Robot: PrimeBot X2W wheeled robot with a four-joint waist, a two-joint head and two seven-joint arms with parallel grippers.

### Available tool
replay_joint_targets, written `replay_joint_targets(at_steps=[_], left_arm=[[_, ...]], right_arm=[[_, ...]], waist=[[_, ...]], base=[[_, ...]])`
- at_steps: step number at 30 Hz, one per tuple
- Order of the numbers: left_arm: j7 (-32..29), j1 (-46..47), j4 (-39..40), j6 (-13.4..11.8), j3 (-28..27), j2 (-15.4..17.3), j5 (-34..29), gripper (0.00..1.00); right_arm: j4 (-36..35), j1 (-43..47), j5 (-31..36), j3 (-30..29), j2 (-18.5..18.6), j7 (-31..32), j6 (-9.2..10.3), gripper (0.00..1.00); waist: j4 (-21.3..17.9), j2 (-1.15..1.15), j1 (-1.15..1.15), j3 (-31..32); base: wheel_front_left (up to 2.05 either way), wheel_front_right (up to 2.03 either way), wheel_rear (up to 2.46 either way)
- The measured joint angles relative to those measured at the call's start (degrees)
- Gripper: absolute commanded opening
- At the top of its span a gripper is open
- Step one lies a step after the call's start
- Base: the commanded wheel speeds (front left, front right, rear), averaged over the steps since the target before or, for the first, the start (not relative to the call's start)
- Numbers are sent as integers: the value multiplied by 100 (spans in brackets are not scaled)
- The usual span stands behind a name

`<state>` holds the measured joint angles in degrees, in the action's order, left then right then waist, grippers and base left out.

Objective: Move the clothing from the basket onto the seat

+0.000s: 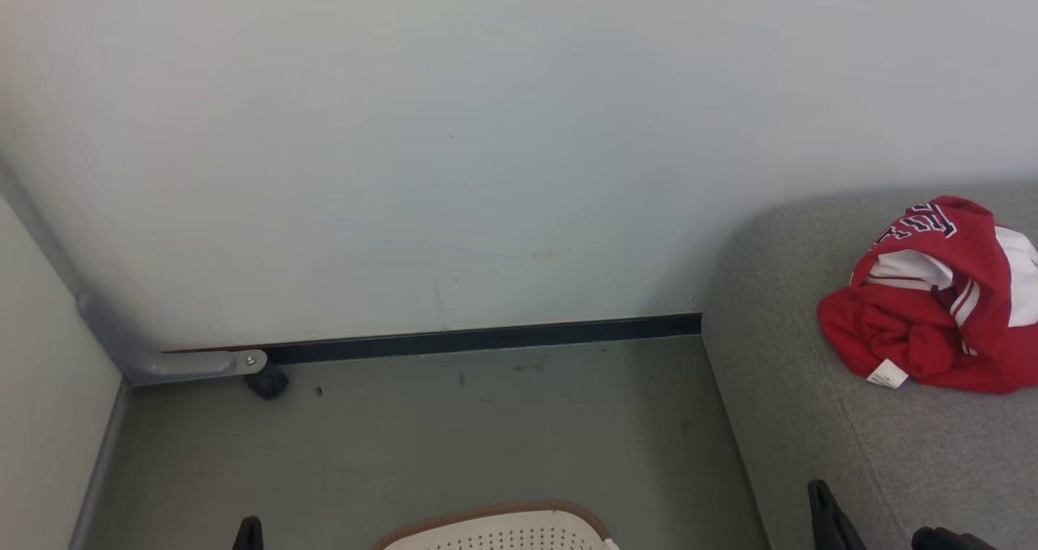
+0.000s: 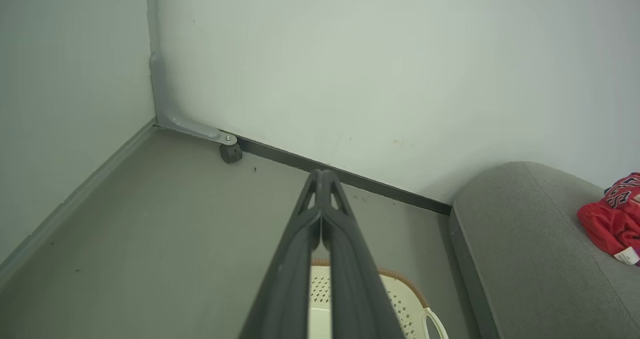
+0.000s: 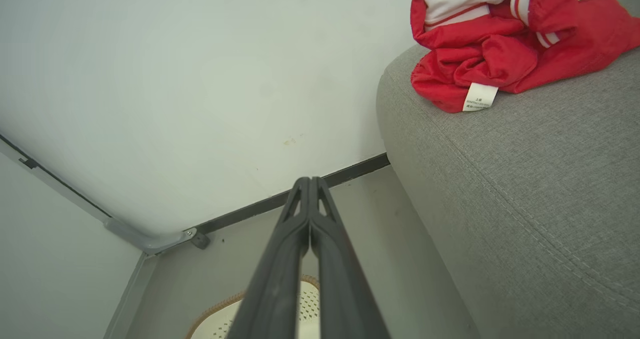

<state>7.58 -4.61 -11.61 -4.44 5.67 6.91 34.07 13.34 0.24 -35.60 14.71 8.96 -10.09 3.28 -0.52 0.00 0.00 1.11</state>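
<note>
Head view puts the clothing (image 1: 924,323) at right mid-frame, heaped on the seat (image 1: 811,436); the basket (image 1: 503,532) peeks in bottom centre, inside hidden. The left fingers (image 2: 336,219) and right fingers (image 3: 296,224) are clenched, empty: best look down for leftovers.

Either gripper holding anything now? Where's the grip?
Nothing: left gripper and right gripper are shut empty; the crumpled red-and-white clothing lies free on the grey fabric seat.
</note>
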Motion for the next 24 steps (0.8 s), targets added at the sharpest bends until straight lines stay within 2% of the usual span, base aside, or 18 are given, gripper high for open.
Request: replay_joint_targets(at_steps=[24], left_arm=[[-431,226,-140,349,-333,-146,1690,0]], right_arm=[[121,-139,-1650,-668,-187,508,-290,0]], waist=[[16,0,0,-35]], base=[[0,0,0]])
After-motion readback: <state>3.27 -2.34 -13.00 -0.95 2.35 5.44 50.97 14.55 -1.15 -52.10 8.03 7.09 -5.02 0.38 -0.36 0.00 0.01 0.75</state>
